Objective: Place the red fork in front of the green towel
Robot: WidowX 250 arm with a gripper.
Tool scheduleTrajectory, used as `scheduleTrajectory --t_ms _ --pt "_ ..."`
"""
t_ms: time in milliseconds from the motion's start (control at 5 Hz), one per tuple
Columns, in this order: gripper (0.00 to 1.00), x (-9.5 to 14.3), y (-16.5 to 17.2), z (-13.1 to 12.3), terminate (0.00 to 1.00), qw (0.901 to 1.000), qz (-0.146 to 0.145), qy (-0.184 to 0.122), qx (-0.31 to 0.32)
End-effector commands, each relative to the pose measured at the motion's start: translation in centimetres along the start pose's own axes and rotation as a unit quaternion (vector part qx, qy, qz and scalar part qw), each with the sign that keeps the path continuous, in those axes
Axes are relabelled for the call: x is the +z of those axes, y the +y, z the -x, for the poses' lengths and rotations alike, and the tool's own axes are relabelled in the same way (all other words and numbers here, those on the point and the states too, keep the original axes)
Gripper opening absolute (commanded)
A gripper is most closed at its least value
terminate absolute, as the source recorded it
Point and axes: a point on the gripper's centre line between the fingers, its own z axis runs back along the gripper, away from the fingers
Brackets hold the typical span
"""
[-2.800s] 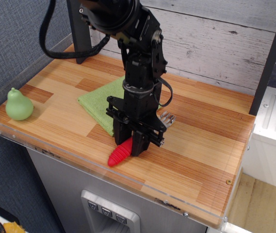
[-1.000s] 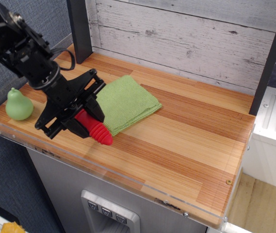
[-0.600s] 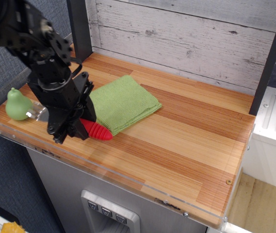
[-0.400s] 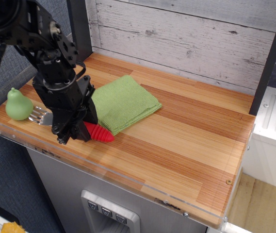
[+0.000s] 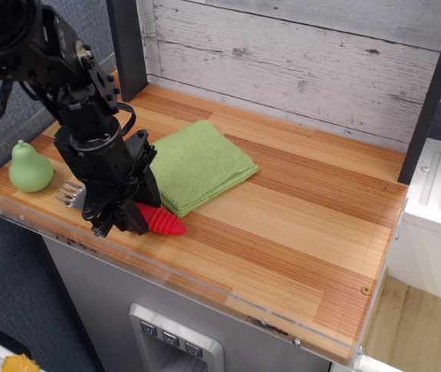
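Note:
The red fork (image 5: 162, 222) lies low over the wooden tabletop near its front edge, just in front of the green towel (image 5: 198, 164). Its ribbed red handle points right and its silver tines (image 5: 70, 194) stick out to the left of the gripper. My black gripper (image 5: 119, 218) is down at the table and shut on the fork's handle. The towel lies folded flat behind and to the right of the gripper. Whether the fork touches the table I cannot tell.
A small green pear (image 5: 29, 168) stands at the left end of the table, close to the fork's tines. A dark post (image 5: 127, 46) rises at the back left. A clear plastic lip (image 5: 166, 271) runs along the front edge.
The gripper carried the fork from the table's middle to the left front, turned it so the tines point left, and has lowered it slightly toward the front edge.

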Motion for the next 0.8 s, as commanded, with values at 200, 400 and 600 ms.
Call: scheduleTrajectory --t_ms 200,400,600 --pt "1.00 0.6 -1.1 0.1 0.00 0.9920 -0.029 0.051 -0.111" --pt "1.00 1.8 -1.9 0.5 0.00 0.9865 -0.038 0.023 -0.158" --pt "1.00 2.9 -1.9 1.0 0.00 0.9828 -0.043 0.014 -0.179"
